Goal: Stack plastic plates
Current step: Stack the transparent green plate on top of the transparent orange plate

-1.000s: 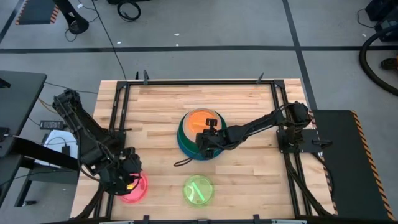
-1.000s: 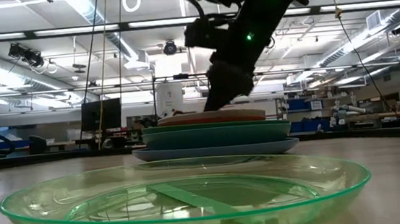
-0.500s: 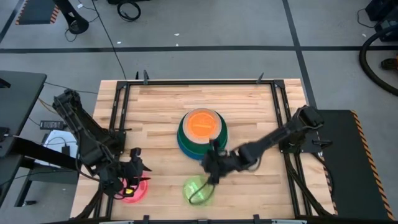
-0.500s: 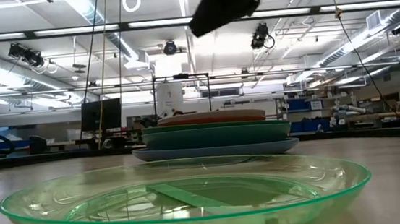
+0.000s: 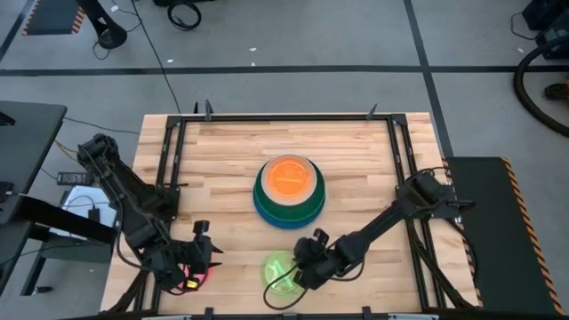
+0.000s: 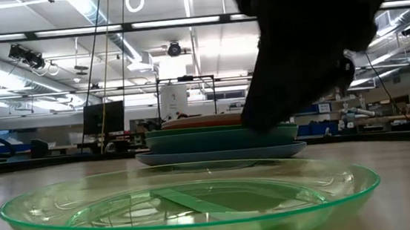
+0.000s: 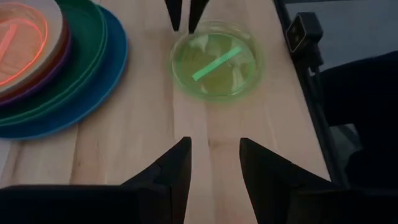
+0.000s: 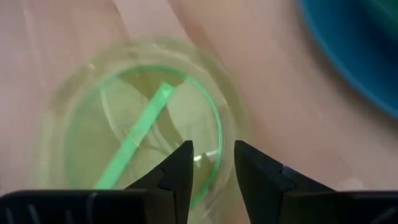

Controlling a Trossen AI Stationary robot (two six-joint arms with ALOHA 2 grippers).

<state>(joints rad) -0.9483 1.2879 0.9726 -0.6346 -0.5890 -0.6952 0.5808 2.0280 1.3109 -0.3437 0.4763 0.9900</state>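
The stack (image 5: 289,191) stands at the table's middle: blue plate at the bottom, green and teal above, smaller ones higher, the translucent orange plate (image 5: 289,177) on top. The lime plate (image 5: 281,272) lies flat near the near edge. My right gripper (image 5: 298,267) is open, low over that plate's right rim (image 8: 219,140), one finger on either side of it; whether it touches I cannot tell. My left gripper (image 5: 203,258) is open at the near left corner, above the pink plate (image 5: 194,283), which it mostly hides.
Bare wood lies between the stack and the lime plate (image 7: 214,65) and along the far side. A black metal frame (image 5: 169,151) runs round the table. In the low view the lime plate (image 6: 190,202) fills the foreground, with the stack (image 6: 222,139) behind it.
My right gripper has left the top of the stack and swung toward the near edge, coming down over the lime plate's right rim. My left gripper has shifted slightly toward the near edge and now covers most of the pink plate.
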